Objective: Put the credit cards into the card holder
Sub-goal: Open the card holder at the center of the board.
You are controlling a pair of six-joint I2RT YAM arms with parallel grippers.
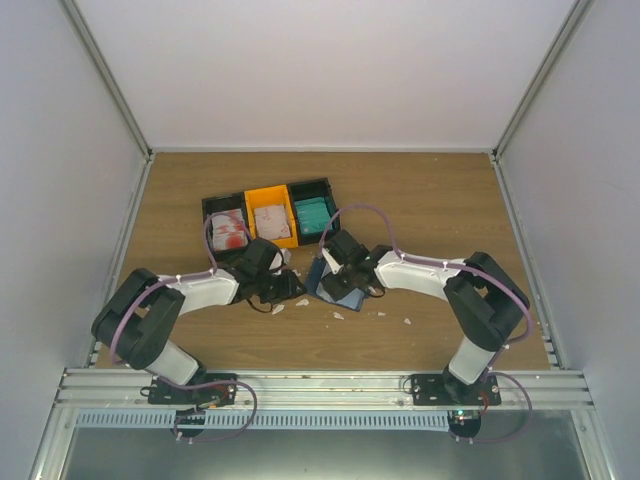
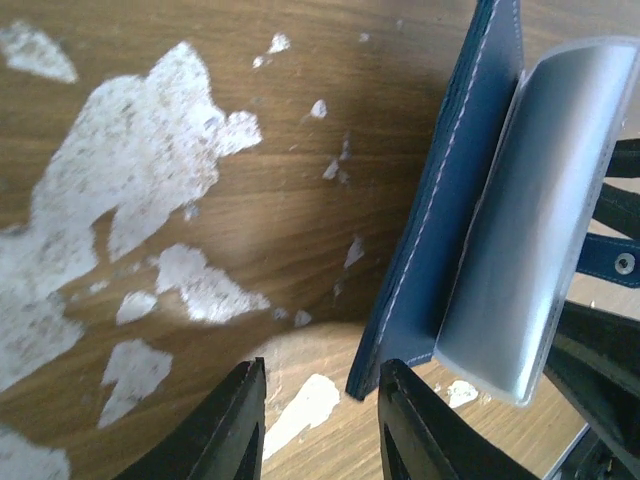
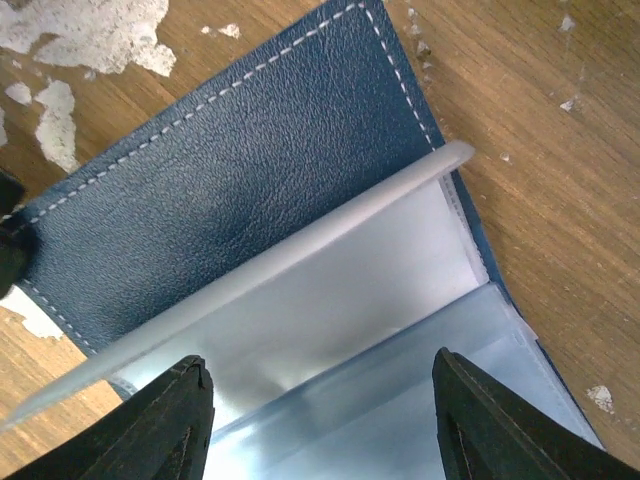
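The left gripper (image 2: 320, 430) hangs low over the table (image 2: 300, 230) with its fingers (image 2: 228, 430) a narrow gap apart, nothing between them but bare wood and a white fleck. The holder (image 2: 440, 220) lies open just right of and ahead of the right-hand finger, its navy corner close to that tip, and a clear sleeve (image 2: 545, 220) bulges up from it. White patches (image 2: 140, 170) mark the wood ahead and to the left.

The right gripper (image 3: 325, 420) stands wide, its fingers (image 3: 165, 425) spread across the holder's clear sleeves, which run between the tips. I cannot tell whether the tips touch them. The navy flap lies ahead of the fingers.

The cards are well beyond both grippers, stacked in three bins (image 1: 266, 192): red-blotched white (image 1: 230, 230), beige (image 1: 271, 221) and teal (image 1: 313, 213).
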